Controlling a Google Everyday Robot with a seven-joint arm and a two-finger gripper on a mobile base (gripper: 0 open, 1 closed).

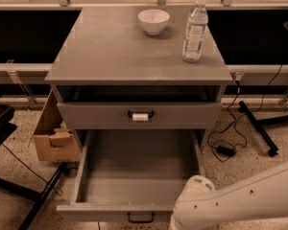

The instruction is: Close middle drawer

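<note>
The middle drawer (134,176) is pulled far out of the grey cabinet and is empty inside. Its flat grey front (101,213) lies along the bottom edge of the view, with a small black loop handle (140,218) at its centre. My white arm (230,202) reaches in from the lower right, and its rounded joint sits at the right end of the drawer front. My gripper is out of view, below the bottom edge of the frame.
Above is a grey drawer (139,115) whose black handle bears a white tag; it stands slightly out. On the cabinet top (110,51) are a white bowl (153,21) and a water bottle (194,30). A cardboard box (53,133) stands to the left, with cables (225,143) and a black stand leg on the floor at right.
</note>
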